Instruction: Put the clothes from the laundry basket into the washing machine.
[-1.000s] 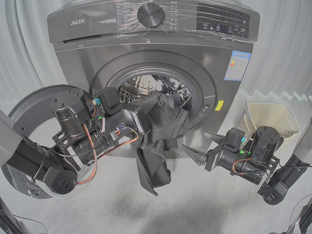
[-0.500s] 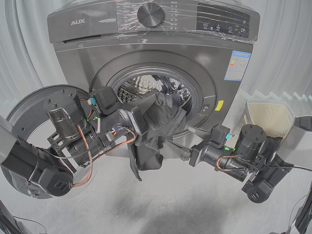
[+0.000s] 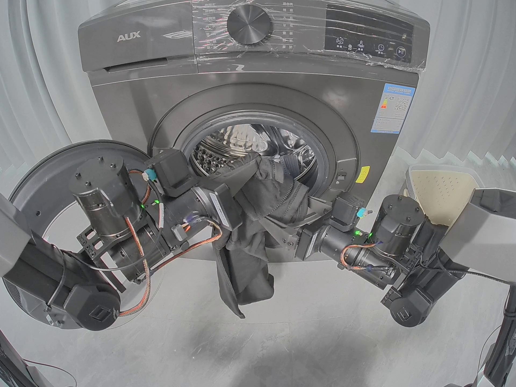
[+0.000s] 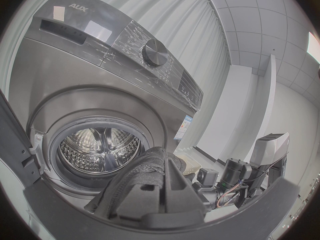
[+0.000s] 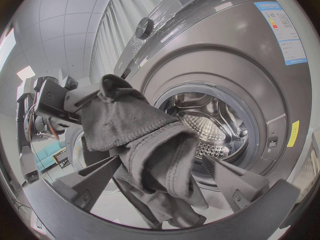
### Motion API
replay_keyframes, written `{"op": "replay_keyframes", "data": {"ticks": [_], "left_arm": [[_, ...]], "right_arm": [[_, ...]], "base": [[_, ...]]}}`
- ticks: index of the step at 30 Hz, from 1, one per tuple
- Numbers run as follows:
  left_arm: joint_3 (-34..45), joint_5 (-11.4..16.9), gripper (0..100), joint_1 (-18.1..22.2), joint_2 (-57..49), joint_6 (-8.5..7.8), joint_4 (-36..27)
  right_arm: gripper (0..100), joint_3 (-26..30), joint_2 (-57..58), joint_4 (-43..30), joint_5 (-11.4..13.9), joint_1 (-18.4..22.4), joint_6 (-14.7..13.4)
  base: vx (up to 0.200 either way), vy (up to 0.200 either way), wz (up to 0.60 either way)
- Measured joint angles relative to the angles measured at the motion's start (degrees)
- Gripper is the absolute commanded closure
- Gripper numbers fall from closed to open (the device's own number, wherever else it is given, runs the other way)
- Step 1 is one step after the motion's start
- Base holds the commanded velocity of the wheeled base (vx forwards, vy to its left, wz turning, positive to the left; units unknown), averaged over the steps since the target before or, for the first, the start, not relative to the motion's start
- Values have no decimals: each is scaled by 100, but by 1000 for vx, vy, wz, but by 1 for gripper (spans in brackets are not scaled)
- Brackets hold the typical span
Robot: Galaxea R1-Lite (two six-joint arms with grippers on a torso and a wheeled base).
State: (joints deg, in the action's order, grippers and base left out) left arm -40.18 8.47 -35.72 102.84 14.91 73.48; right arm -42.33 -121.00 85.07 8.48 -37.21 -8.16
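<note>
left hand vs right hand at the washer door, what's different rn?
Left hand is shut on the dark garment; right hand is open, straddling a fold without clamping. Left hand sits higher, at the drum opening; right hand is lower, on the laundry basket side. Both point at the same garment.

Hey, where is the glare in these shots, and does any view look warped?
Head view: the plastic film on the washing machine panel glints, and the drum gleams. Left wrist view: strong fisheye bending, dark corners, a ceiling light flaring at the edge. Right wrist view: the same bending, the drum shining behind the dark garment.
</note>
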Motion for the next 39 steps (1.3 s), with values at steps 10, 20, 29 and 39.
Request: {"op": "replay_keyframes", "data": {"ticks": [10,20,29,39], "left_arm": [[44,1,100,-11,20,0,0],[41,-2,100,33,134,2,39],[22,-2,100,37,171,9,112],[33,-5,100,30,168,9,118]], "right_arm": [[100,-157,-157,66,11,2,-5],[100,-30,-63,82,-4,-94,-2],[0,151,-24,82,22,-99,6],[0,-122,-69,77,-11,-91,0]], "base": [[0,0,0],[0,0,0],[0,0,0],[0,0,0]]}}
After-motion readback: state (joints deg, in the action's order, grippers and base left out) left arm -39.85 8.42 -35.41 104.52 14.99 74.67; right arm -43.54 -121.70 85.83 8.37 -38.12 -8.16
